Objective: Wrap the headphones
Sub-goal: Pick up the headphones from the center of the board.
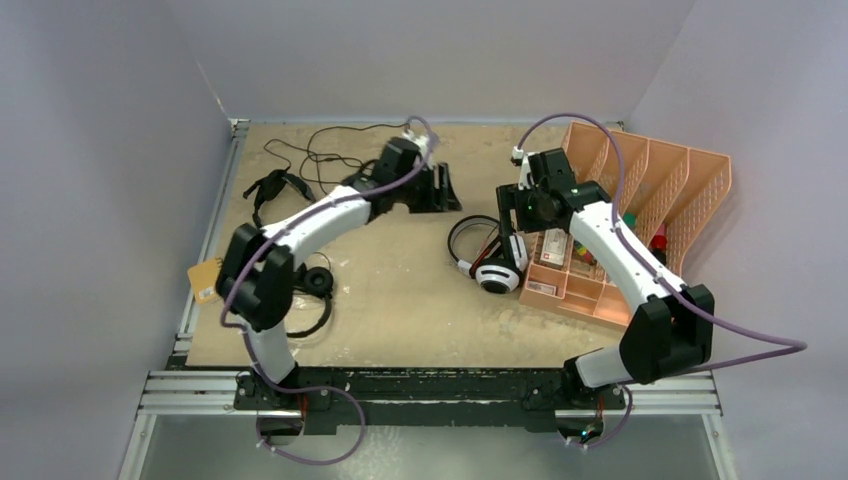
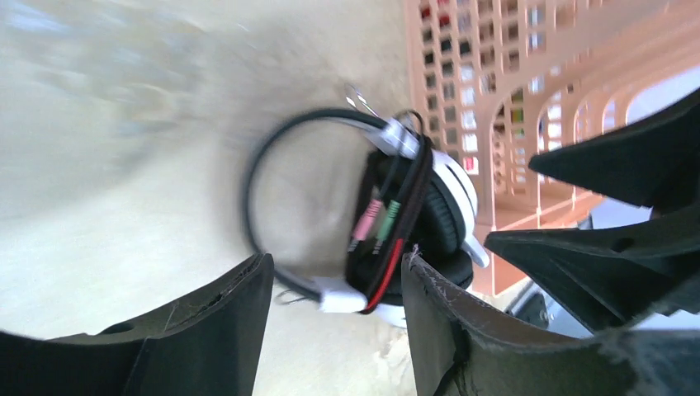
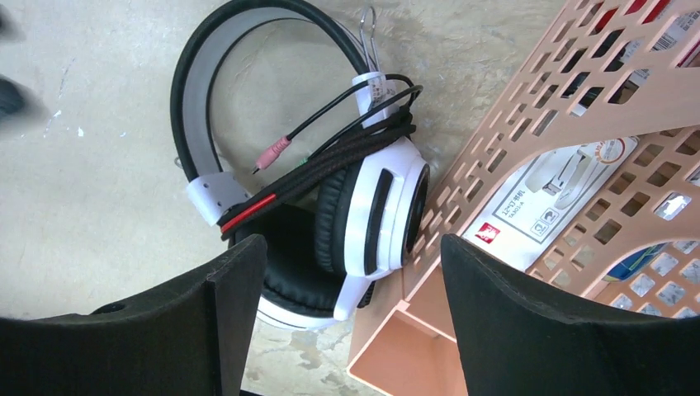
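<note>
the white-and-black headphones (image 1: 493,270) are seen lying on the table (image 1: 400,310), right of centre, set against the near-left corner of the orange lattice organiser (image 1: 650,190). their braided black-and-red cable (image 3: 330,161) is gathered in a bundle across the earcup and the headband joint, and a pink plug (image 3: 271,154) is left sticking out of it. the right gripper (image 3: 347,256) is held just above this pair, its 2 fingers spread apart with nothing clamped between them. the left gripper (image 2: 334,272) is likewise spread wide and empty. its view is blurred, and the same white pair is framed between its fingers. the left arm (image 1: 310,225) is stretched toward the far middle of the table. a larger black pair (image 1: 270,187) is found at the far left, its thin cable (image 1: 330,150) strewn loose over the table. a small black pair (image 1: 316,282) is partly hidden beside the left arm's elbow.
</note>
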### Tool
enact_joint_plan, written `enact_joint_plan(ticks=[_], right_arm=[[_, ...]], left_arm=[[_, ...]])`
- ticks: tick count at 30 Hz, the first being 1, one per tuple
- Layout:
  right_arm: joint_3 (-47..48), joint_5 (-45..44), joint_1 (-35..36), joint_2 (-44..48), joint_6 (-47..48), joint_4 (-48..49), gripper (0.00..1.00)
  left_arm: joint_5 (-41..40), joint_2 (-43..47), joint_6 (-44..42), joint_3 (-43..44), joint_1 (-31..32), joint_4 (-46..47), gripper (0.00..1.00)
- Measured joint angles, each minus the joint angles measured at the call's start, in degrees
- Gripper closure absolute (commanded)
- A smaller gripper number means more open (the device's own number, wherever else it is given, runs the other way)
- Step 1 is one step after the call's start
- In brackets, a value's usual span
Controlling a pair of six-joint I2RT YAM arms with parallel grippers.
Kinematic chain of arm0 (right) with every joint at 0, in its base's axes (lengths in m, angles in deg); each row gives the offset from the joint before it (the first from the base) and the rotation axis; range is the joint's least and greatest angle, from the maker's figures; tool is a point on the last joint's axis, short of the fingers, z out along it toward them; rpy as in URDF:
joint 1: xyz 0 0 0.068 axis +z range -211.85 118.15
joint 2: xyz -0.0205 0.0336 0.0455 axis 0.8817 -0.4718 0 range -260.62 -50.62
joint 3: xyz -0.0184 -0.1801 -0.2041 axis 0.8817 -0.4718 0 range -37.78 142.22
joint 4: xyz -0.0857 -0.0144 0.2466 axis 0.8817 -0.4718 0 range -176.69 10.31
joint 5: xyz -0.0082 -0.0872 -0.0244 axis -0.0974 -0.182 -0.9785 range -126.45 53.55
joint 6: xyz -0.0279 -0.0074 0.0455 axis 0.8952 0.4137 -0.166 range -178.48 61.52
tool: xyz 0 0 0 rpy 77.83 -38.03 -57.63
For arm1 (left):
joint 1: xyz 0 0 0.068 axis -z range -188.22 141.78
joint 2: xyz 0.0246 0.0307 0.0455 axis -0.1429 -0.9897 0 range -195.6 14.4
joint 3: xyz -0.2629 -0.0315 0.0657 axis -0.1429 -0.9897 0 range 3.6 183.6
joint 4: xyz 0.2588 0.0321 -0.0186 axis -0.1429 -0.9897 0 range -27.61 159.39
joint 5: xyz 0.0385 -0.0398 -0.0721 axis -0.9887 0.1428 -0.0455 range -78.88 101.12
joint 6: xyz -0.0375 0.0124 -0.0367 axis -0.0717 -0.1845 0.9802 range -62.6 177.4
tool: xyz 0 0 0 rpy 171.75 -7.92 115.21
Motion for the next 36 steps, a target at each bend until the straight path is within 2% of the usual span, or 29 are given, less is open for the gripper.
enact_joint_plan(ticks=[5,9,14,16,18,23,27,32,34,36], right_arm=[[0.0,2.1,0.0,1.5,1.3,0.7,0.21],[0.0,5.5,-0.1,2.6,2.5,2.6,0.21],[0.0,9.9,-0.1,2.7,2.6,5.0,0.2],[-0.2,11.5,-0.1,2.8,2.6,5.9,0.2],[-0.5,12.6,-0.1,3.1,2.7,6.8,0.2],[-1.9,15.4,-0.1,4.7,2.6,7.8,0.19],[-3.3,17.0,-0.1,5.6,2.3,8.8,0.18],[-4.0,17.5,-0.1,6.3,2.0,9.2,0.18],[-4.0,17.4,-0.1,6.4,2.1,9.2,0.18],[-4.0,17.3,-0.1,6.4,2.1,9.1,0.18]], left_arm=[[-5.7,10.8,-6.0,-0.1,-8.9,-9.0,0.42],[-12.0,17.9,-10.7,-0.2,-20.2,-16.1,0.41],[-22.1,21.0,-11.4,-4.3,-38.1,-17.3,0.4],[-26.7,20.2,-11.4,-6.4,-41.5,-17.7,0.41],[-27.8,17.6,-11.4,-6.9,-41.5,-18.3,0.41],[-23.8,10.0,-11.6,-8.6,-39.1,-15.8,0.41],[-23.6,6.6,-12.6,-9.1,-36.3,-15.6,0.48],[-24.4,1.6,-14.0,-8.2,-34.4,-15.7,0.65],[-24.8,-0.9,-14.8,-7.1,-34.2,-16.3,0.68],[-25.1,-3.1,-15.4,-5.7,-34.1,-16.8,0.78]])
